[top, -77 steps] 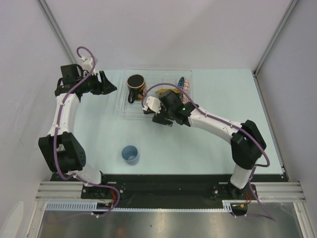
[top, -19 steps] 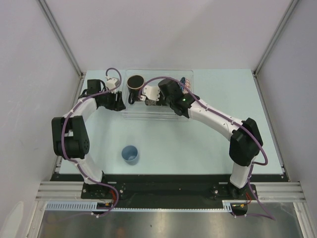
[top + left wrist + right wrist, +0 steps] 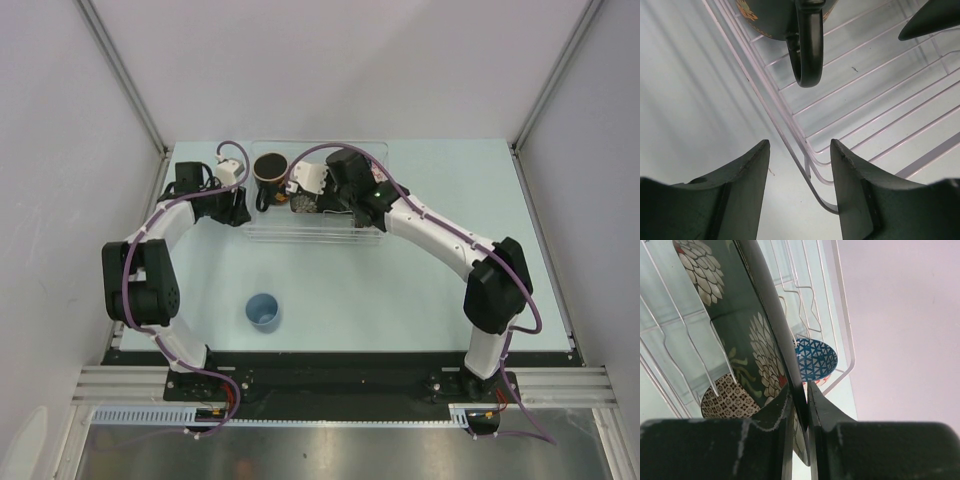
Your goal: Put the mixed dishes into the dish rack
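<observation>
The right gripper [image 3: 799,390] has pushed deeper into the dish rack [image 3: 300,236] and is clenched on the edge of the black floral square plate [image 3: 745,330], which stands on edge among the dividers. The left gripper [image 3: 799,147] has swung to the rack's 9 o'clock rim, jaws apart and grasping nothing. The small light-blue cup [image 3: 263,311] waits on the table at the rack's 7 o'clock, not yet loaded.

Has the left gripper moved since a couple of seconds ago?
Yes. The left gripper has shifted right and nearer the bases, up to the dish rack's near left corner.
</observation>
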